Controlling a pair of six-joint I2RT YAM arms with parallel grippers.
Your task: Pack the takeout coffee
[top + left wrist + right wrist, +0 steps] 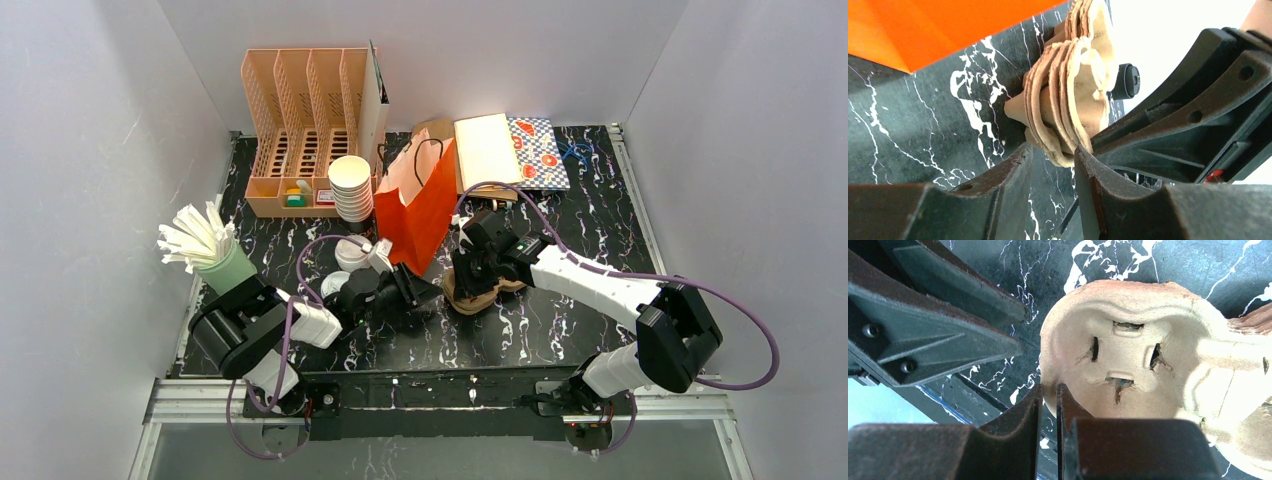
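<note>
The takeout coffee stands unpacked on the table point(560, 300). What looks to be the white-lidded cup point(351, 254) sits at about nine o'clock from the stack of pulp carriers point(478, 292), past the left arm's wrist; the black-lidded cup I cannot pick out against the dark top. The step in hand, I judge, is freeing one carrier from that nested stack. The right gripper point(1049, 390) reaches in from three o'clock, its fingers pressed nearly together on the thin rim of the top carrier. The left gripper point(1053, 152) comes from nine o'clock, partly spread just short of the lower layers' edge, neither finger against the pulp, so nothing is clamped there. To do it well, the left should close on the lower layers only and hold them down while the right peels its rim upward slowly at a tilt. Soft pulp tears easily, and two layers may lift together. The orange paper bag point(420, 205) stands near at eleven o'clock, so the lift should swing clear of it.
</note>
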